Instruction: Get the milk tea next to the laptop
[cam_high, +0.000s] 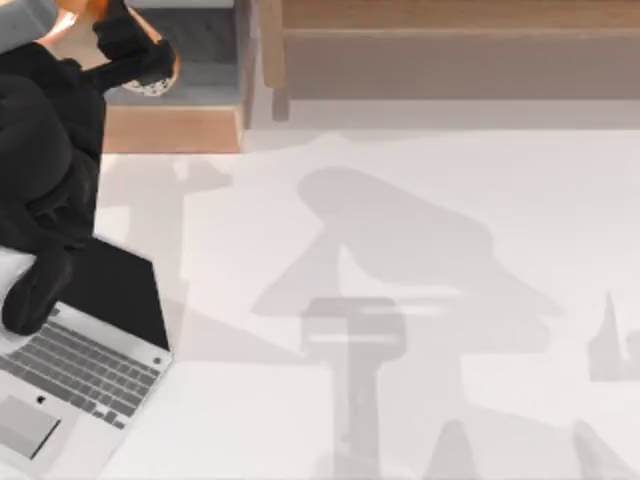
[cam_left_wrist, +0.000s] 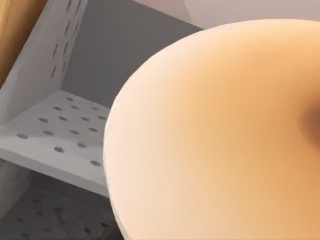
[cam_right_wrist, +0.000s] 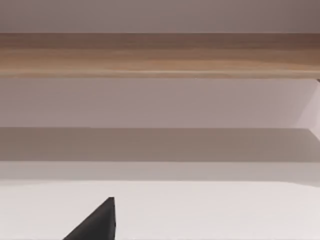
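At the top view's upper left, the left gripper (cam_high: 140, 50) seemed clenched on the milk tea (cam_left_wrist: 220, 135) by a perforated grey rack (cam_left_wrist: 65, 135); next, carrying it down beside the laptop (cam_high: 80, 370) at lower left.

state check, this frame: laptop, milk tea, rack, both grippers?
Slim silver laptop: lid open, black screen up, flat on the white table, at its left side.
Orange-tan milk tea cup: up by the rack, close under the left gripper.
Grey perforated metal rack: standing, holes visible.
Right gripper: over the table, idle.
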